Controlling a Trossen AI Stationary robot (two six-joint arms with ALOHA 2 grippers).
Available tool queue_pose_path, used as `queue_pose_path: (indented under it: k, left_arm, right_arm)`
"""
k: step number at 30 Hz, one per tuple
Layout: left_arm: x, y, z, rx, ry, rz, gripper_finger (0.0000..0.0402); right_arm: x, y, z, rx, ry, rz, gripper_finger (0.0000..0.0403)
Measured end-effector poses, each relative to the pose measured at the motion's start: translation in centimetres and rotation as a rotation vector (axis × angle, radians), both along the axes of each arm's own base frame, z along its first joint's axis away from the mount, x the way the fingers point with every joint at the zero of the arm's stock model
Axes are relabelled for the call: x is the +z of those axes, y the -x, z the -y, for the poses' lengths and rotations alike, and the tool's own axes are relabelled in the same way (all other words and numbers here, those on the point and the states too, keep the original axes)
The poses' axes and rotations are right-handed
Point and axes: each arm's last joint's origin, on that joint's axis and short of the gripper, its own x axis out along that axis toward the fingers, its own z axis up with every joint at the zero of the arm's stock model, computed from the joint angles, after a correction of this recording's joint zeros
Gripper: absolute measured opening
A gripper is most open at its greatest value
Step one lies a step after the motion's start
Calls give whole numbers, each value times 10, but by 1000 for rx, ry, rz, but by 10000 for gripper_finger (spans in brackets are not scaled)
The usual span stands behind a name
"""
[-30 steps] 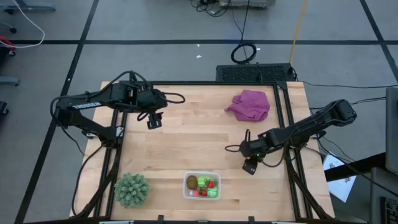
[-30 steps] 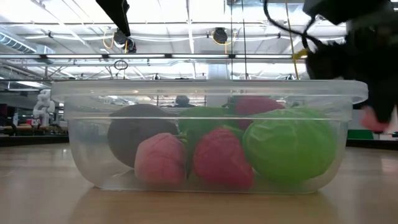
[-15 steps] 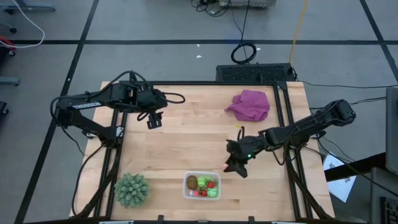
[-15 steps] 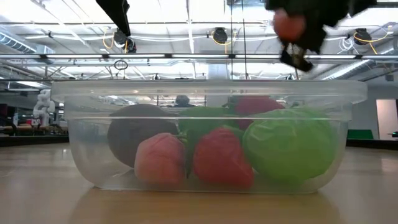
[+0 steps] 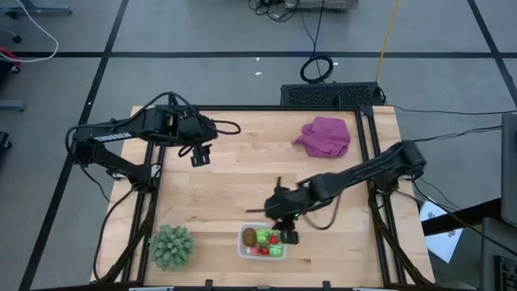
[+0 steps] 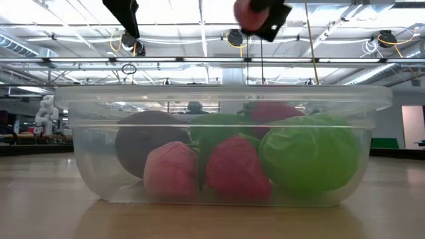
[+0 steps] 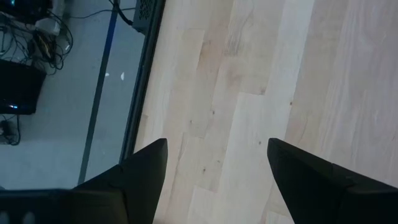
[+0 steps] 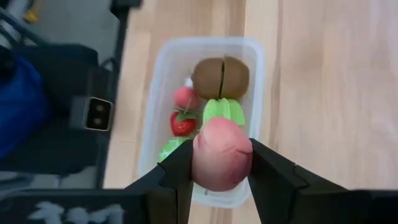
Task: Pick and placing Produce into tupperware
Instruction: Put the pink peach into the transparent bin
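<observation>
R tool (image 8: 219, 163) clamps a pink fruit (image 8: 221, 160) just above the tub (image 5: 262, 242), at 6 o'clock on the surface (image 5: 242, 178). Step: placing. Next, probably: lower, release inside w/ the rest. L tool (image 5: 200, 155) waits at 10 o'clock, wide, empty.

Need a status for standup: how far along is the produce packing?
Done: the clear plastic rectangular container already holds a brown oval kiwi piece, light-green pieces and small red strawberry pieces. In hand: the right gripper has its jaws shut on a pink-red round fruit above the container. Left: dropping it in. The left gripper waits open, far off.
</observation>
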Motion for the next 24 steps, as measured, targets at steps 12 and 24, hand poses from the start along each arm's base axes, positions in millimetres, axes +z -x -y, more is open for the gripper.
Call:
queue_pose_path:
  k: [12,24]
  left_arm:
    - [0,1,0,-12,-14,-16,280]
    - [0,1,0,-9,-13,-14,280]
  right_arm:
    - [-31,-36,-31,27,49,-167,118]
    - [-34,-33,-56,12,-1,-145,119]
